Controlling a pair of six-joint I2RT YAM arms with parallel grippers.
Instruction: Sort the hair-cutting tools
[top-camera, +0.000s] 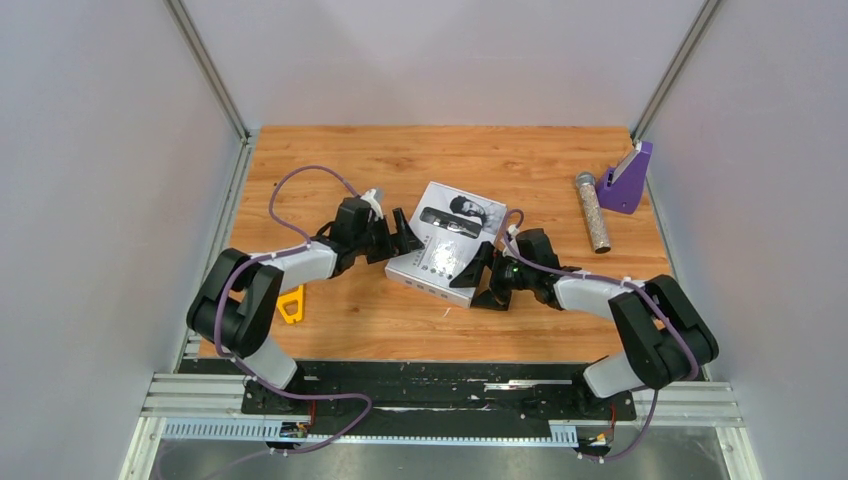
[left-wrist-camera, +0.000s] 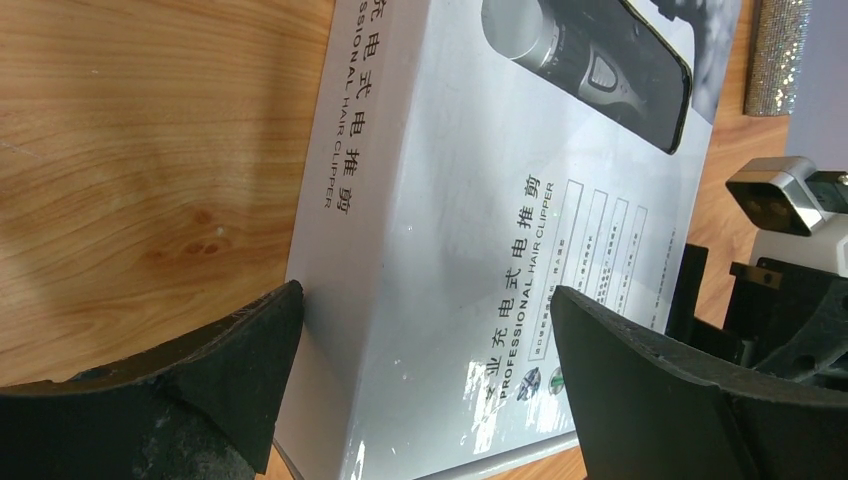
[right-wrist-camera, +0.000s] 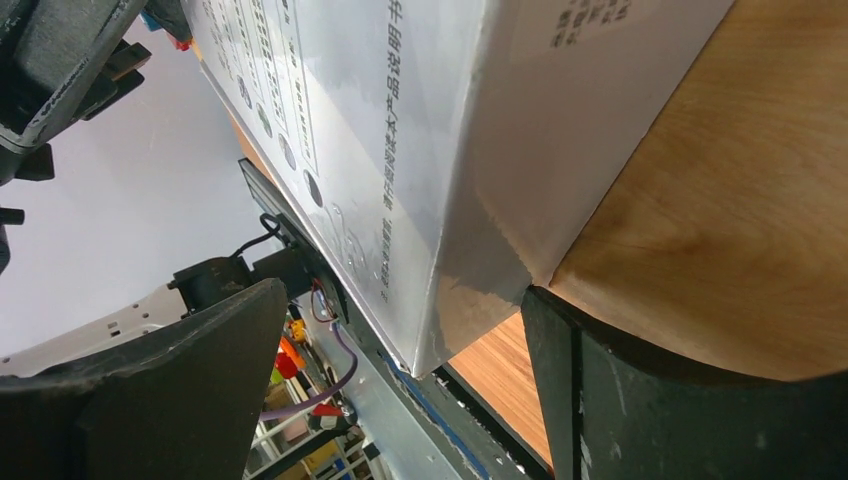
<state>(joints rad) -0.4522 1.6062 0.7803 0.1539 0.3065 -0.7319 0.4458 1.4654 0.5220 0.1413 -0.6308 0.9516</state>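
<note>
A white hair-clipper box (top-camera: 445, 243) lies closed in the middle of the wooden table, with a clipper printed on its lid. The clipper, comb guard, cord and stick themselves are out of view. My left gripper (top-camera: 405, 238) is open at the box's left end. In the left wrist view (left-wrist-camera: 428, 300) its jaws straddle a corner of the box (left-wrist-camera: 450, 200), one finger (left-wrist-camera: 250, 350) against the side. My right gripper (top-camera: 483, 272) is open at the box's near right corner. In the right wrist view (right-wrist-camera: 402, 295) that corner of the box (right-wrist-camera: 400, 120) sits between the spread jaws.
A glittery silver cylinder (top-camera: 593, 212) and a purple plastic piece (top-camera: 627, 178) lie at the right back. The cylinder also shows in the left wrist view (left-wrist-camera: 780, 55). A yellow triangular piece (top-camera: 291, 303) lies by the left arm. Walls close in on both sides.
</note>
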